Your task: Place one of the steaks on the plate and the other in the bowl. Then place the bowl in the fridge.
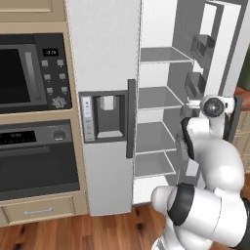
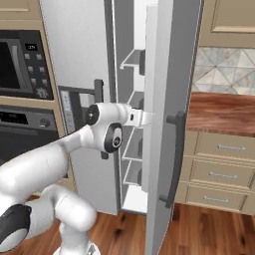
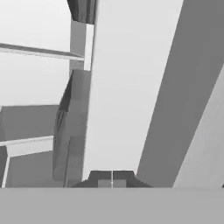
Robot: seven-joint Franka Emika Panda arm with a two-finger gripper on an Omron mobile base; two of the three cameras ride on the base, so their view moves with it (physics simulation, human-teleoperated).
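Observation:
The fridge (image 1: pixel 105 58) is tall and light grey, and its right door (image 2: pixel 164 99) stands swung open. Bare grey shelves (image 1: pixel 156 100) show inside, and the door's inner face carries grey bins (image 1: pixel 200 46). My gripper (image 2: pixel 148 118) reaches across at mid height and rests against the inner side of that open door. In the hand view the gripper (image 3: pixel 112 180) is shut, fingertips together with nothing between them, facing the white door liner and a grey bin (image 3: pixel 70 131). The steaks, the plate and the bowl are out of view.
A built-in black microwave (image 1: pixel 29 73) and oven (image 1: pixel 34 156) stand left of the fridge. To the right of the open door are a wooden counter (image 2: pixel 224 112) and beige drawers (image 2: pixel 224 149). My arm's elbow (image 1: pixel 215 166) sits low in front of the fridge opening.

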